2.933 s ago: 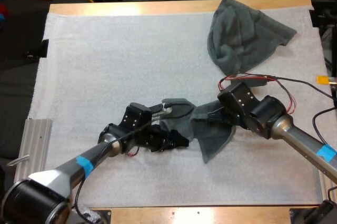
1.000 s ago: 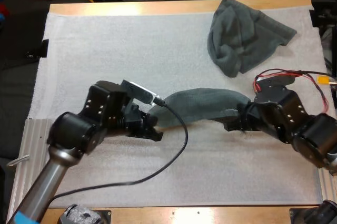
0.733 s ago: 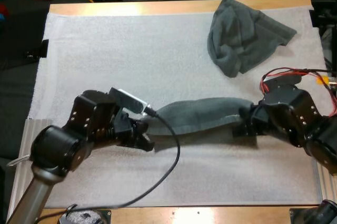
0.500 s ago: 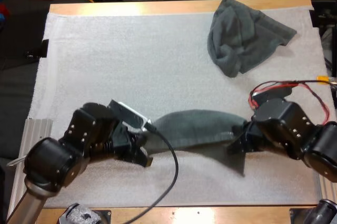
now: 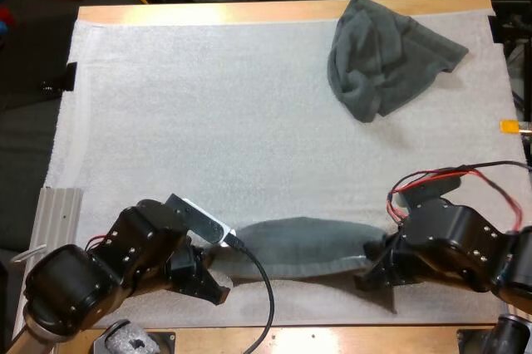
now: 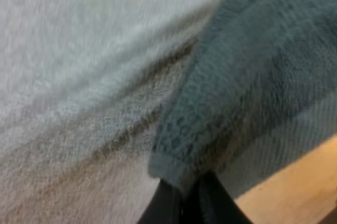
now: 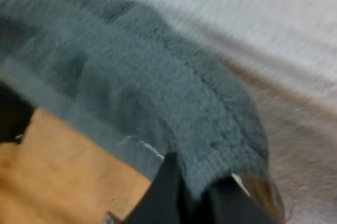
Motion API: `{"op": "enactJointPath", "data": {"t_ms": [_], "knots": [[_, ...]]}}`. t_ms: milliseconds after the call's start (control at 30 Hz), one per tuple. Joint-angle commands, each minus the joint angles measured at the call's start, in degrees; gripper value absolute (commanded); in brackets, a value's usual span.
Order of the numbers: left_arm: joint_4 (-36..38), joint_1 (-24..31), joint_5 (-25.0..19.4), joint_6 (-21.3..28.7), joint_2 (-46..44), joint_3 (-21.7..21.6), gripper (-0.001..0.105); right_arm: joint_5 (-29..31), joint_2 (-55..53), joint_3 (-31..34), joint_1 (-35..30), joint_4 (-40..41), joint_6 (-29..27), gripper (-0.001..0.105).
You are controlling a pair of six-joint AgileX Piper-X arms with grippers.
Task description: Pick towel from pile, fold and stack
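A dark grey-green towel is stretched in a band between my two grippers near the mat's front edge. My left gripper is shut on the towel's left end, and its fingers pinch the hem. My right gripper is shut on the towel's right end, with cloth bunched over the fingers. A crumpled towel of the same colour lies at the far right of the mat.
The white mat covers most of the table. The wooden front edge lies just below the stretched towel. A metal rail sits at the mat's left edge.
Both grippers have pulled the stretched towel toward the front edge of the mat, keeping hold of its ends. The crumpled towel has not moved.
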Motion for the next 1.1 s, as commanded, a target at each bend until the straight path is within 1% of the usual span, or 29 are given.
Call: {"op": "enactJointPath", "data": {"t_ms": [0,167,267,400,467,567,667,733,800,833,967,1067], "knots": [[0.3,-0.3,-1.6,-0.2,0.2,-0.2,0.000,-0.6,0.0,-0.1,0.1,0.3,0.4,0.000],[-0.1,-0.3,-2.0,1.4,1.5,0.5,0.000,2.2,0.4,2.6,0.1,-0.4,0.4,0.000],[-0.7,-0.3,-2.0,1.9,3.2,1.9,0.000,2.7,1.1,5.1,0.0,-1.3,0.4,0.000],[-3.5,-0.2,-2.1,2.9,5.8,4.3,0.000,4.0,2.6,8.5,0.0,-5.1,0.4,0.000],[-5.1,0.5,-2.1,3.7,7.6,5.4,0.000,4.2,3.9,10.0,-0.7,-6.9,0.4,0.000],[-7.1,3.0,-2.0,5.0,10.6,6.0,0.000,3.8,6.1,11.7,-3.8,-9.2,0.3,0.000],[-10.5,6.3,-0.2,7.9,13.4,6.0,0.000,0.9,8.3,12.4,-8.0,-12.3,-2.0,0.000],[-12.5,8.7,2.5,9.2,15.8,6.0,0.000,-0.8,10.1,12.4,-10.8,-14.5,-4.0,0.000],[-13.9,10.3,4.4,10.3,18.0,6.0,0.000,-2.2,11.9,12.4,-13.2,-16.2,-4.9,0.000],[-14.7,11.1,5.1,11.0,19.4,6.0,0.000,-3.4,13.1,12.4,-14.8,-17.1,-5.2,0.000],[-18.1,13.7,5.6,12.1,23.9,6.0,0.000,-6.6,17.0,12.4,-19.6,-20.2,-5.2,0.000],[-21.2,16.2,8.9,12.1,27.4,6.0,0.000,-9.2,20.0,12.4,-22.9,-23.1,-4.8,0.000]]}}
